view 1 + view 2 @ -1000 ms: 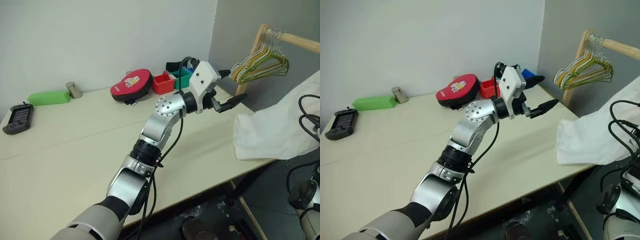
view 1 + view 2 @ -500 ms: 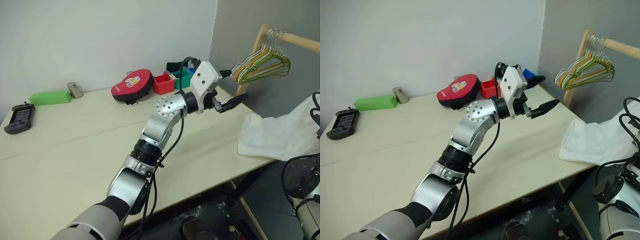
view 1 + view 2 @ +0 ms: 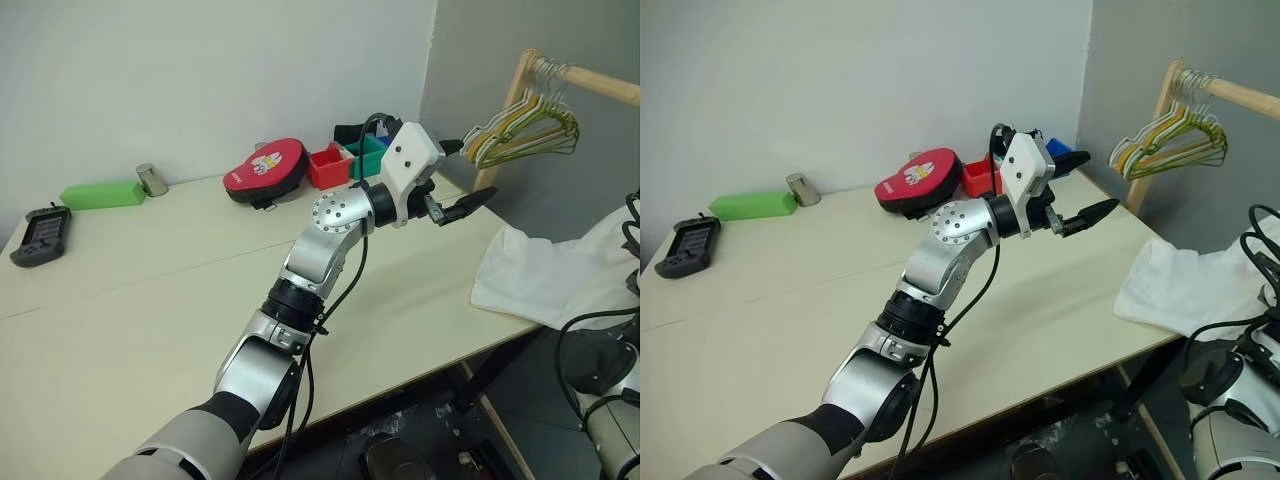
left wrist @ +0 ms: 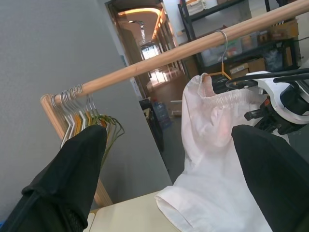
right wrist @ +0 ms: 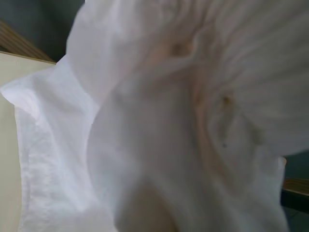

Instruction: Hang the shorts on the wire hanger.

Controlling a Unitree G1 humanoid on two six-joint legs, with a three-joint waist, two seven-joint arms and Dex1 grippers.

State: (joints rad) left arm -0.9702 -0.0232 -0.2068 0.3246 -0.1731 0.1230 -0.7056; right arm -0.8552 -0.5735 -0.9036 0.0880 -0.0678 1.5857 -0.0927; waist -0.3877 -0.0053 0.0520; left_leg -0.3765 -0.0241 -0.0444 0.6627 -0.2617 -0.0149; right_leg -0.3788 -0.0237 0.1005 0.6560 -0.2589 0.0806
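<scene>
The white shorts (image 3: pixel 545 275) lie bunched over the table's right corner and rise off to the right. In the left wrist view their gathered waistband (image 4: pixel 219 99), faintly pink, is lifted up beside my right arm (image 4: pixel 285 94), just under the wire hanger (image 4: pixel 223 41). The hanger's grey hook sits over the wooden rod, and its yellow-orange wire runs down behind the fabric. My right gripper is shut on the shorts, its fingers buried in the cloth (image 5: pixel 169 121). My left gripper (image 3: pixel 476 168) hovers open above the table, pointing at the rack, holding nothing.
A wooden rack (image 3: pixel 515 95) stands past the table's right end with a bunch of white, green and yellow hangers (image 3: pixel 525 125). Along the back wall sit a red round case (image 3: pixel 265 170), red and green bins (image 3: pixel 345 160), a green block (image 3: pixel 98 194), a metal can (image 3: pixel 150 180) and a black handset (image 3: pixel 40 235).
The raised part of the shorts has sunk and drawn away to the right with my right arm. The cloth on the table corner has shifted slightly. My left arm has stayed still.
</scene>
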